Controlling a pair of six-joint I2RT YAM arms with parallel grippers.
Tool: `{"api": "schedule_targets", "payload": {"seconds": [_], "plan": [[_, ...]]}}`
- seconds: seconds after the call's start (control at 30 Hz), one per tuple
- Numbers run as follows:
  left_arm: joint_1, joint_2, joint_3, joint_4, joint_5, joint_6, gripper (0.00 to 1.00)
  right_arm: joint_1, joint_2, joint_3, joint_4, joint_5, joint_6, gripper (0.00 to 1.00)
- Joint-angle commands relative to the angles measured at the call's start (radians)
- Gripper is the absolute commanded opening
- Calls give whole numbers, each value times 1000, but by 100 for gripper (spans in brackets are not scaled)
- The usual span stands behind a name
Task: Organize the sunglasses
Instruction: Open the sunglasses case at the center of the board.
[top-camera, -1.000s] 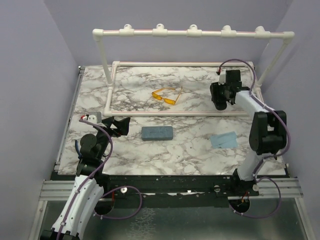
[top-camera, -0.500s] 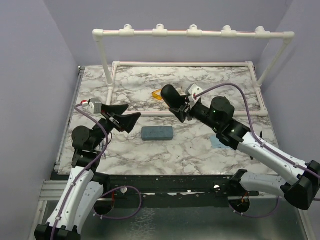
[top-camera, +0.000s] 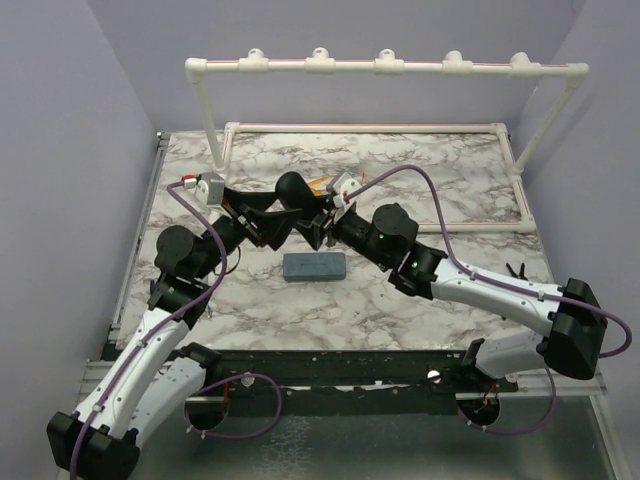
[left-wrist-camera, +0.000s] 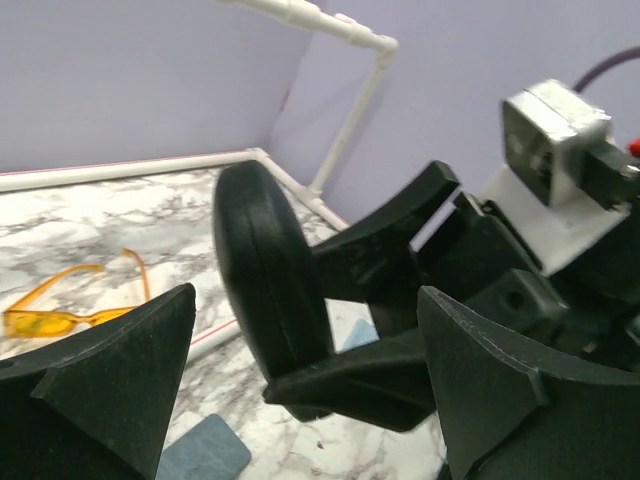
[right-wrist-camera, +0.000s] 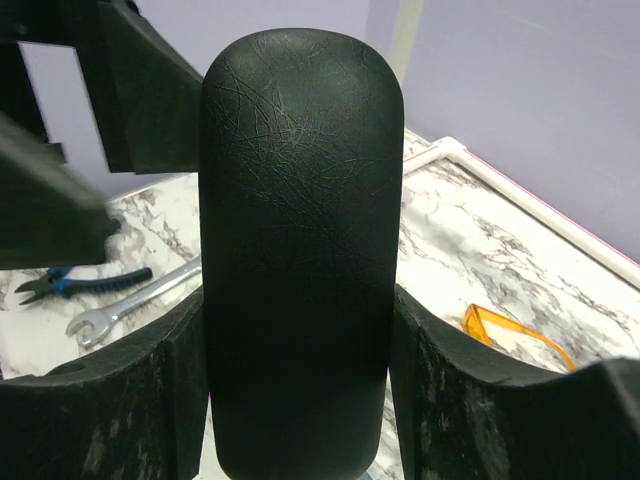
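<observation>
Sunglasses with the yellow-orange frame (left-wrist-camera: 60, 312) lie on the marble table (top-camera: 400, 290), just beyond the white pipe rail (top-camera: 470, 228). Your right gripper (top-camera: 312, 218) pinches the black oval case (top-camera: 292, 188). Your left gripper (top-camera: 272, 222) stands spread wide, crowding it, near the grey-blue case (top-camera: 314, 266).

The top camera looks down from above and behind the arm bases across the marble table (top-camera: 250, 300). Each wrist camera sits close behind its own fingers. The one on the left pincer (top-camera: 278, 225) (left-wrist-camera: 305, 300) faces out between spread fingers. The one on the right pincer (top-camera: 318, 222) (right-wrist-camera: 300, 400) has the black oval case (top-camera: 293, 188) (left-wrist-camera: 265, 300) (right-wrist-camera: 300, 250) clamped there large in its middle. All views share that case and the yellow-orange sunglasses (top-camera: 319, 183) (left-wrist-camera: 60, 310) (right-wrist-camera: 510, 335) beyond the pincers.
</observation>
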Motion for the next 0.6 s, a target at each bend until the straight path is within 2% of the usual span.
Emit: {"api": "schedule_targets", "payload": {"seconds": [0.0,0.1,0.37,0.57], "plan": [[-11,21,27,-51,-146,73,89,36,20,42,111,48,15,14],[-15,35,18,-51,-149,67,80,45,29,52,113,20,3,14],[-18,39,0,-6,-114,67,42,55,45,62,78,-45,-36,15],[-17,36,-9,-6,-70,48,22,55,34,53,63,-28,-48,20]]}}
